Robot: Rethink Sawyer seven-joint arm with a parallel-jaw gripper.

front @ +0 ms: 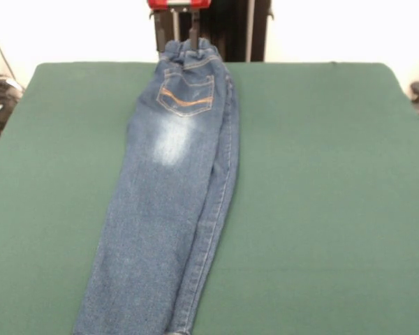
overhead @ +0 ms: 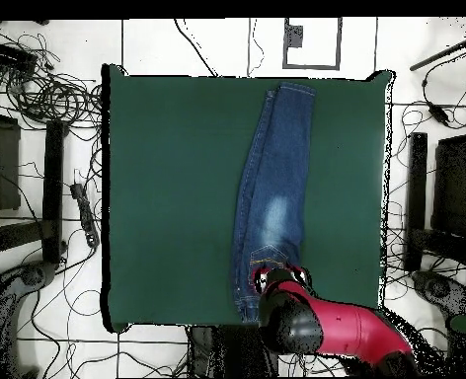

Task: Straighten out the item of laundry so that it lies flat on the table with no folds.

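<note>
The small blue denim jeans (front: 174, 188) lie lengthwise down the middle of the dark green table (front: 321, 174), folded in half along their length with one leg on the other. The stitched back pocket and a whitish thigh patch face up. The leg ends reach the table's near edge. My gripper (front: 184, 40) is at the far edge, shut on the elastic waistband and holding it slightly off the table. In the overhead view the jeans (overhead: 276, 168) run from my gripper (overhead: 276, 281) to the opposite edge of the table (overhead: 168, 197).
Wide green felt lies on both sides of the jeans. Cables (overhead: 49, 94) and dark stands (overhead: 415, 197) lie on the floor around the table. My red arm (overhead: 336, 331) comes in over the table's edge.
</note>
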